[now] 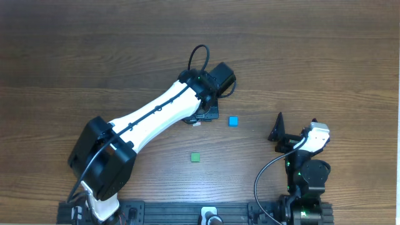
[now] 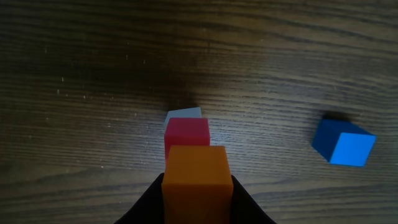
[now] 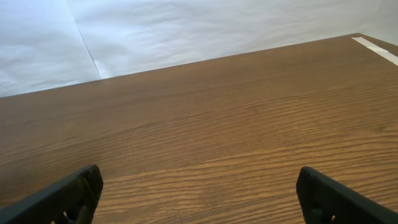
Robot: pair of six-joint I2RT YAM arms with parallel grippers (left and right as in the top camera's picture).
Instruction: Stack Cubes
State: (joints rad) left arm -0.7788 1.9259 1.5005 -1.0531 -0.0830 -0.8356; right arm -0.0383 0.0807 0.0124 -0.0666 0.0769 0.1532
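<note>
No writing, numerals, labels or signs can be read on any surface in view. The visible faces of the orange cube (image 2: pixel 196 180), the red cube (image 2: pixel 186 132), the blue cube (image 2: pixel 344 143) and the green cube (image 1: pixel 195 157) are plain colour, and the wooden bench (image 1: pixel 94 56) bears only its grain and a strip of white tape.
</note>
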